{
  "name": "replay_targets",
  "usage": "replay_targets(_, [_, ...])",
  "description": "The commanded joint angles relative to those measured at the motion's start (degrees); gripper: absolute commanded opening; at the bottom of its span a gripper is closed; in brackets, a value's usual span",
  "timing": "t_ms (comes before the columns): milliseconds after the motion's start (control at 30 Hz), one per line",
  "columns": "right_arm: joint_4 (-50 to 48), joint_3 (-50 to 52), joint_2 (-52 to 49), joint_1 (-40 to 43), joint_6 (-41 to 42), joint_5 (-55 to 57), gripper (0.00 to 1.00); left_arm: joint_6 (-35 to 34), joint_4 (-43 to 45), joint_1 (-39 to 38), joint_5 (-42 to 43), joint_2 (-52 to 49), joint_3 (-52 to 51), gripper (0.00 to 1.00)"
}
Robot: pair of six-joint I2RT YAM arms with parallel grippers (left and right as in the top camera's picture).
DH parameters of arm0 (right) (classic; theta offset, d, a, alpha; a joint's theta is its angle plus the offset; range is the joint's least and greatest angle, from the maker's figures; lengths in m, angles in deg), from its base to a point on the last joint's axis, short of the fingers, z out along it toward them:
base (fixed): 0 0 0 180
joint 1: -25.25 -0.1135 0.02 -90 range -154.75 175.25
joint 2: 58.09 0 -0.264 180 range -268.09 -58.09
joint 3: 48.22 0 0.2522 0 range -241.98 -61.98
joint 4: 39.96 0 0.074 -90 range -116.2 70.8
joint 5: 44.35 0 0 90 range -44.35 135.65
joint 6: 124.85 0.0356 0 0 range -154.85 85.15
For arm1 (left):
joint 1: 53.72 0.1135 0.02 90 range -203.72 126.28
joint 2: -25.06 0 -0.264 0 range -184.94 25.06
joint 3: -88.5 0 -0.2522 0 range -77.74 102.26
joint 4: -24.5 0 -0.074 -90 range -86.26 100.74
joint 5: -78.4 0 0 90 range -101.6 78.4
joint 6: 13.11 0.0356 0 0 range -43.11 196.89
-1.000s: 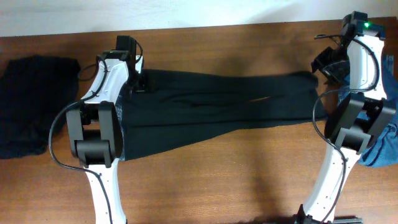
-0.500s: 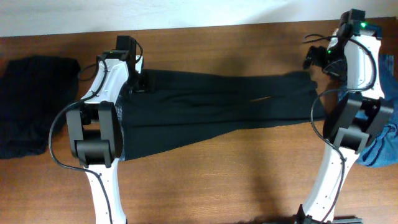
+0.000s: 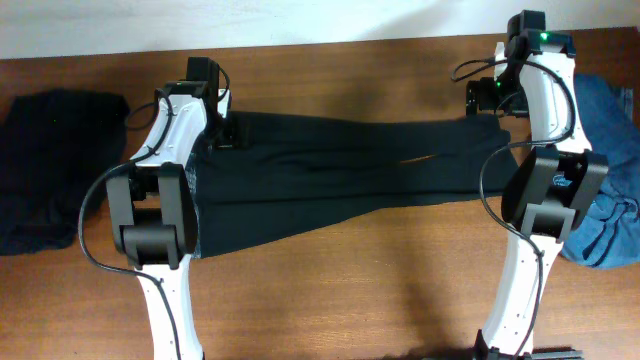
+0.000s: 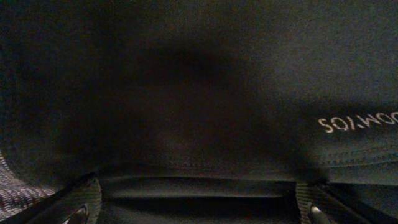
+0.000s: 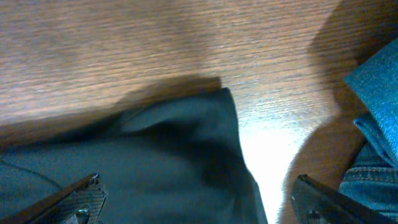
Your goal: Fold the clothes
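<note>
Black trousers lie spread lengthwise across the wooden table. My left gripper is low over their left end, at the far corner. In the left wrist view dark fabric with white lettering fills the frame, and the left gripper is open, its fingers wide apart over the cloth. My right gripper hovers at the trousers' far right corner. In the right wrist view the right gripper is open and holds nothing, with the corner of the trouser end lying between its fingers on the table.
A pile of black clothes lies at the left end of the table. Blue denim clothes lie at the right edge, also in the right wrist view. Bare wood lies in front of the trousers.
My right gripper has swung left from the table's right edge to the trousers' far right corner, uncovering more of the blue denim. The left arm and the trousers have not moved.
</note>
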Motion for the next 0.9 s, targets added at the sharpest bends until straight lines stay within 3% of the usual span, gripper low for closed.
replay_targets(0, [-1.0, 2.0, -0.5, 0.3, -0.7, 1.5, 1.00, 0.0, -0.2, 0.5, -0.7, -3.0, -0.6, 0.99])
replay_targets(233, [-1.1, 0.9, -0.6, -1.8, -8.1, 0.5, 0.97, 0.0, -0.2, 0.5, -0.7, -3.0, -0.6, 0.99])
replay_targets(467, [-0.2, -7.6, 0.0, -2.3, -7.6, 1.2, 0.97, 0.0, -0.2, 0.5, -0.7, -3.0, -0.6, 0.99])
replay_targets(867, [19.8, -32.2, 2.2, -2.6, -3.0, -5.0, 0.99, 0.0, 0.4, 0.5, 0.2, -3.0, -0.6, 0.99])
